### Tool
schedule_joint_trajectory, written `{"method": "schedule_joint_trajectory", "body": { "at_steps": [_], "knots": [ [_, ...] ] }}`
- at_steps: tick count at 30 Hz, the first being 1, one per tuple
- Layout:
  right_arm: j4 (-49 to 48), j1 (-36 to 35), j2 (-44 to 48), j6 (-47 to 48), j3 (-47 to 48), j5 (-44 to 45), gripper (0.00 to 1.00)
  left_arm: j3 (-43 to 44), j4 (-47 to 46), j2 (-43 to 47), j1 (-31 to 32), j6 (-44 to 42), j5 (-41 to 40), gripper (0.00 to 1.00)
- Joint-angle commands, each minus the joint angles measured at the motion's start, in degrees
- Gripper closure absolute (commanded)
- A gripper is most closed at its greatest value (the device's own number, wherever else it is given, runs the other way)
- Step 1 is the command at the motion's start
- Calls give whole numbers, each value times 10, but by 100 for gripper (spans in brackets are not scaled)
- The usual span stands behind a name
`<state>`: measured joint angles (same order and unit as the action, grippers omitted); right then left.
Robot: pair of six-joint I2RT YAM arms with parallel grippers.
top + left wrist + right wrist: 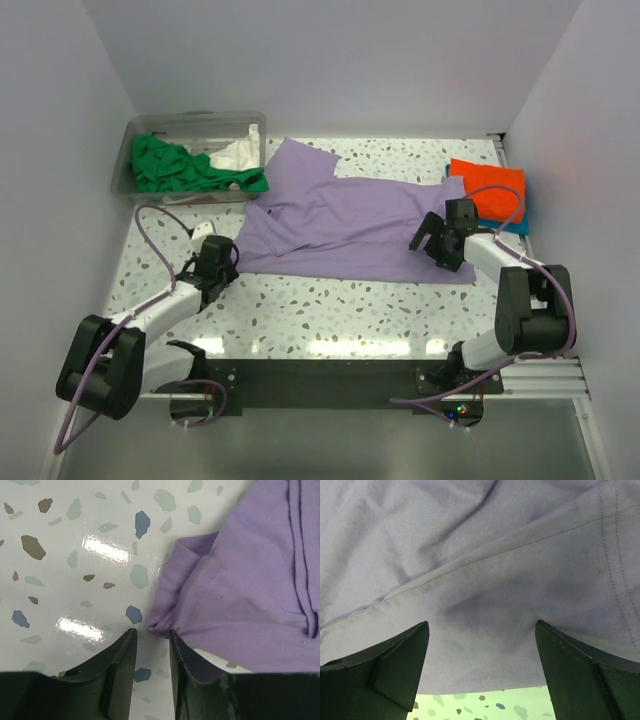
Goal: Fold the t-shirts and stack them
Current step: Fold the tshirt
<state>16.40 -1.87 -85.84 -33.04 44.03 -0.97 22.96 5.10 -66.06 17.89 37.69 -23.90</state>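
Observation:
The lavender t-shirt (pixel 350 225) lies spread across the middle of the table, with some creases. My left gripper (pixel 222 262) sits low at its near-left corner. In the left wrist view the gripper (pixel 151 632) is narrowly open, only bare table shows between the fingers, and the bunched corner of the shirt (pixel 165 620) lies just past the tips. My right gripper (pixel 435 240) is over the shirt's right part. In the right wrist view it (pixel 481 626) is wide open, fingertips (pixel 422 630) pressed on the lavender cloth (pixel 480 570).
A folded orange t-shirt (pixel 490 188) lies on a blue one (pixel 520 226) at the far right. A clear plastic tub (pixel 190 125) at the far left holds a green t-shirt (pixel 185 168) and a white one (pixel 238 155). White walls close three sides.

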Motion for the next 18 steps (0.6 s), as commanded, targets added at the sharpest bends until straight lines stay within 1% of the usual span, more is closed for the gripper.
{"method": "schedule_joint_trajectory", "body": {
  "at_steps": [1,6,8,9,11,12,14,15,18],
  "knots": [
    [31,1,-13,-2,-27,27,9,24,-32,-21,-15,-13,17,64],
    [32,2,-10,-3,-28,36,9,27,-42,-41,-28,-24,22,67],
    [31,2,-15,-2,-28,40,9,27,-42,-45,-32,-28,30,71],
    [31,3,-16,-2,-27,41,9,27,-64,-51,-36,-30,33,73],
    [30,2,-20,-3,-28,45,9,26,-69,-57,-40,-34,43,80],
    [29,2,-20,-3,-29,46,9,26,-74,-61,-44,-35,45,87],
    [30,2,-22,-3,-29,48,8,25,-77,-64,-47,-39,52,93],
    [30,1,-22,-3,-29,52,8,25,-77,-64,-50,-39,54,99],
    [32,2,-22,-2,-28,56,8,27,-70,-57,-51,-39,58,100]
  ]
}}
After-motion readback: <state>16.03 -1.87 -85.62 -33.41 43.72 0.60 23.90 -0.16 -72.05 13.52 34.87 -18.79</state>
